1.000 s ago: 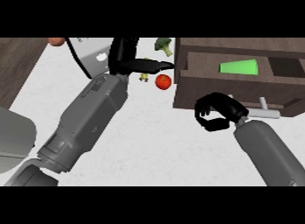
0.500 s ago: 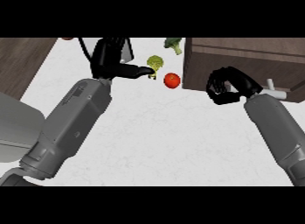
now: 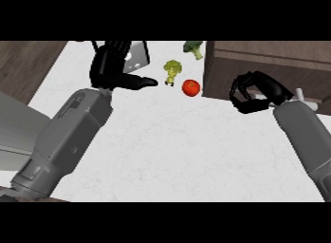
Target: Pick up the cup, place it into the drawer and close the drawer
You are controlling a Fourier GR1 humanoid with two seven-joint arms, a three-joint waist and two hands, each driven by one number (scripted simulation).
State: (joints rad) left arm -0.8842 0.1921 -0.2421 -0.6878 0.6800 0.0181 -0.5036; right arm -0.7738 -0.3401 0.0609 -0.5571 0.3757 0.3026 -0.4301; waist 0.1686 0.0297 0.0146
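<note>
The dark brown wooden drawer unit (image 3: 280,66) is seen with its front closed flush, where a second earlier it stood pulled out with the green cup visible inside; the cup is no longer seen anywhere in the head view and, if inside, is hidden by the wood. The robot's right hand (image 3: 255,92) is shown with black fingers curled inward against the drawer's front face, nothing gripped between them, just beside a small pale handle (image 3: 301,97) that juts out at the hand's right. The hand has been raised up the view compared with the earlier picture. The left hand (image 3: 115,69) is held over the white marbled counter (image 3: 175,142), its fingers extended and relaxed, thumb pointing towards a small yellow-green broccoli floret (image 3: 172,69). A round red tomato (image 3: 191,87) lies near the drawer's lower left corner, and a darker green broccoli piece (image 3: 194,48) sits at the top edge. A white square object (image 3: 136,58) is partly covered by the left hand.
</note>
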